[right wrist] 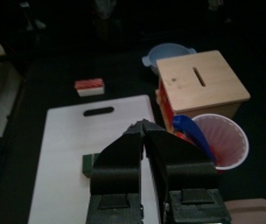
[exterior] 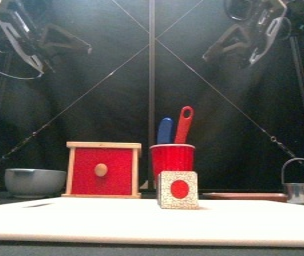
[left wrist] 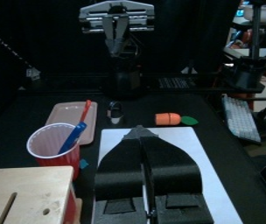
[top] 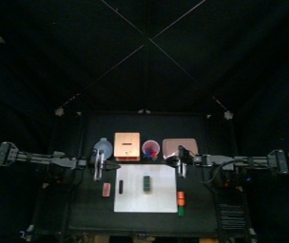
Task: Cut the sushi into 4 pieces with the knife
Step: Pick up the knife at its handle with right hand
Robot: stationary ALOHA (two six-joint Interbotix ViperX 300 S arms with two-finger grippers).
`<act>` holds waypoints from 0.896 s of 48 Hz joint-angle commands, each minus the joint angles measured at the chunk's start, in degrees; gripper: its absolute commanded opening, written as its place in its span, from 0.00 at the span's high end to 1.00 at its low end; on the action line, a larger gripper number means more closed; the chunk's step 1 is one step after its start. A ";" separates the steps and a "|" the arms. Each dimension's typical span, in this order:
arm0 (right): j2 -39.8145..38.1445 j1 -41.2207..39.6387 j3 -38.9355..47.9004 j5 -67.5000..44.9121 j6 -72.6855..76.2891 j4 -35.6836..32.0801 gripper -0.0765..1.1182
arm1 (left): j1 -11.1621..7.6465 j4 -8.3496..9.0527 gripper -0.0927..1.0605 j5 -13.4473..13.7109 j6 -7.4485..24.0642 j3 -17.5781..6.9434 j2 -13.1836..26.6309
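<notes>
Front view: sushi roll (exterior: 178, 189) stands on the white cutting board (exterior: 115, 222).

Left tool (left wrist: 139, 131) over white cutting board (left wrist: 182, 143), jaws pressed together. Red cup (left wrist: 52, 153) beside board holds blue knife (left wrist: 73, 138) and red knife (left wrist: 84, 112). Wooden box (left wrist: 24, 192) next to cup, pink tray (left wrist: 63, 112) beyond cup. Orange toy (left wrist: 167, 118) just past board's far edge.

You have no lettering, number, brand or sign to read in any view; the sushi roll (exterior: 178, 189), the red cup (exterior: 172, 158), the wooden box (exterior: 103, 170) and the white cutting board (top: 154, 195) carry no legible print.
</notes>
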 commanded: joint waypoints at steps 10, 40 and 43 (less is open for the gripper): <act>7.38 -1.32 -11.43 13.71 0.09 -7.29 0.20 | -0.09 0.09 0.87 -0.79 0.09 -1.85 2.55; 25.22 -1.41 -25.05 33.31 -0.88 -18.02 0.13 | 0.35 0.09 0.87 -0.79 0.09 -1.76 2.55; 26.72 -1.41 -26.19 34.98 -0.88 -18.11 0.14 | 0.35 0.09 0.87 -0.79 0.09 -1.67 2.55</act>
